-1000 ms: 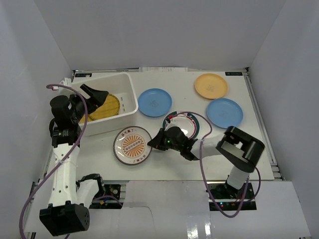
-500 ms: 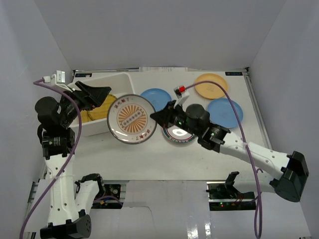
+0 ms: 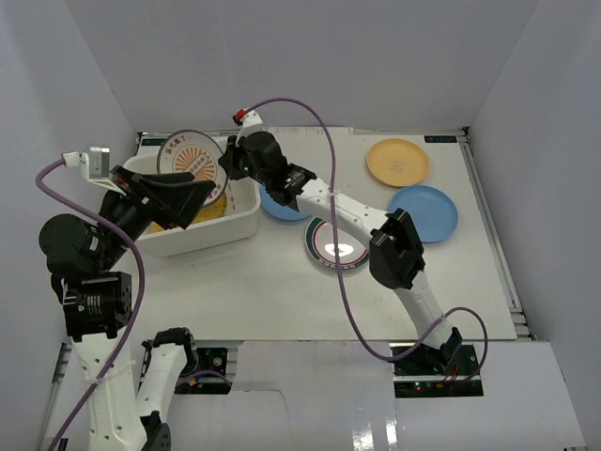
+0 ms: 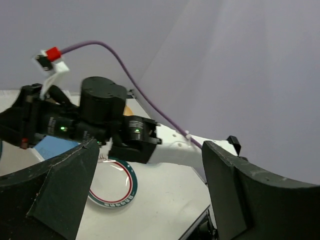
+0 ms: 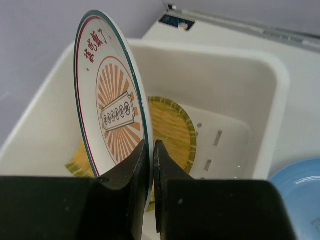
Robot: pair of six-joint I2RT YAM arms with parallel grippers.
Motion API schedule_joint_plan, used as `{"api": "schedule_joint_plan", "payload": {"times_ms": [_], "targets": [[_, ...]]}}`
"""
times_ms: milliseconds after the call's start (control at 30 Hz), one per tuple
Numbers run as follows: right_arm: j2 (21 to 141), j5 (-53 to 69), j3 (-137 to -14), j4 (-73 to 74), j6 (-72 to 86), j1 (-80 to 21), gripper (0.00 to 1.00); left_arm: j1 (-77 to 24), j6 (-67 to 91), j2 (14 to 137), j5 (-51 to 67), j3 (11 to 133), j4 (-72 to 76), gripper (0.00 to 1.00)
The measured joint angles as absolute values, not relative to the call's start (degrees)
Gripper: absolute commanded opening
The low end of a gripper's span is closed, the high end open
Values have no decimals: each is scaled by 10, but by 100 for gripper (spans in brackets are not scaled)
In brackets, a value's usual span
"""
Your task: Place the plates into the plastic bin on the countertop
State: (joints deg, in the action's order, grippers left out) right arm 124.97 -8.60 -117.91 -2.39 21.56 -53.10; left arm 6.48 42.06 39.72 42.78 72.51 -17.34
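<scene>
My right gripper (image 5: 151, 150) is shut on the rim of the white plate with the orange pattern (image 5: 107, 115). It holds that plate on edge over the plastic bin (image 5: 270, 90), above the yellow woven plates (image 5: 172, 130) lying inside. From above, the same plate (image 3: 191, 155) stands over the bin (image 3: 239, 221) next to my right gripper (image 3: 228, 164). My left gripper (image 3: 183, 199) hangs open and empty, raised above the bin's left side. On the countertop (image 3: 282, 282) lie the green-rimmed plate (image 3: 338, 246), a half-hidden blue plate (image 3: 282, 205), another blue plate (image 3: 423, 211) and the orange-tan plate (image 3: 397, 162).
My right arm (image 3: 347, 211) stretches diagonally across the table from its base at the bottom right, passing over the green-rimmed plate. White walls enclose the table on three sides. The left wrist view shows the green-rimmed plate (image 4: 112, 182) between its spread fingers (image 4: 55, 190).
The right gripper lifted the orange-patterned plate off the table, carried it up-left and turned it on edge over the bin. My left arm rose.
</scene>
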Motion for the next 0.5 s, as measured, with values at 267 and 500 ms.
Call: {"api": "schedule_joint_plan", "payload": {"times_ms": [267, 500], "targets": [[1355, -75, -1229, 15, 235, -529, 54, 55, 429, 404, 424, 645, -193, 98], [1311, -82, -1197, 3, 239, -533, 83, 53, 447, 408, 413, 575, -187, 96]]}}
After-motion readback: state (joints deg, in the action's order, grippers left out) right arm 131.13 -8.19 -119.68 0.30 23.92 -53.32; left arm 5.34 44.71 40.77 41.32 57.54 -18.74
